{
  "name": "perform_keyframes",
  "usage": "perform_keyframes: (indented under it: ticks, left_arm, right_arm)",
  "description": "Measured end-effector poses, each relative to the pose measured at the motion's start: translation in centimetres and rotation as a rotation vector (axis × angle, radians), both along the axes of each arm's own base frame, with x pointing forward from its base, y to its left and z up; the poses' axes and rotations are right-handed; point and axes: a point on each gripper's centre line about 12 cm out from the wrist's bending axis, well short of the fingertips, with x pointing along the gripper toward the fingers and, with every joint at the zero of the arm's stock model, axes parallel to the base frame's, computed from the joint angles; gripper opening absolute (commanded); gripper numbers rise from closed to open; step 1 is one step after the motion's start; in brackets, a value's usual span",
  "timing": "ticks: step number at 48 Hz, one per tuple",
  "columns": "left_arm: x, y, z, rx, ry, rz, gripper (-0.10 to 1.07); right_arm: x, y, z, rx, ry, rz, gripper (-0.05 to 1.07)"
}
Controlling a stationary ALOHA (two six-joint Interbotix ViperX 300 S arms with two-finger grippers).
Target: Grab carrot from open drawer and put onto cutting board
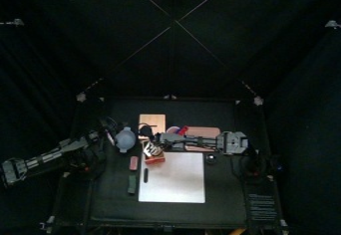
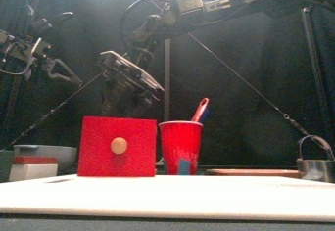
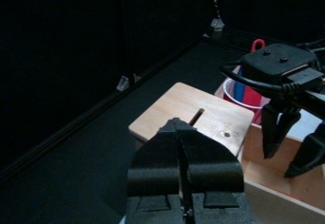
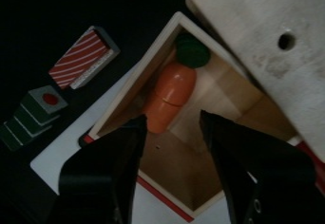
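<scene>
The carrot (image 4: 169,92) lies inside the open drawer (image 4: 219,161), its green end toward the drawer's far corner, close along one wooden wall. It has not been picked up. The right gripper (image 4: 168,142) hangs directly above it with its jaws spread wide, one on each side of the carrot's line, not touching it.

The step in hand looks like the descent for the grasp. To do it well, the jaws should straddle the orange body across its narrow width and sink low enough to catch its thick middle. The wall-side jaw needs room, since it could catch on the wooden wall beside the carrot.

The board (image 1: 174,176) lies in front of the drawer, ready to take the carrot. The left gripper (image 3: 187,176) rests off to the side, its jaws together.
</scene>
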Motion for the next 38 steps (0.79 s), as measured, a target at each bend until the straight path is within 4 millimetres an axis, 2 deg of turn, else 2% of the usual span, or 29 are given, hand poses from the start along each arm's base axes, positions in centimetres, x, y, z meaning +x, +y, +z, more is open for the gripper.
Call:
perform_keyframes:
  ticks: [15, 38]
  left_arm:
    - [0.0, 0.0, -0.1, -0.002, 0.0, 0.001, 0.01]
    - [-0.1, 0.0, -0.2, -0.003, 0.004, 0.002, 0.01]
  right_arm:
    - [0.4, -0.6, -3.3, 0.025, 0.044, -0.014, 0.9]
    - [1.0, -0.9, -4.5, 0.031, 0.054, -0.025, 0.9]
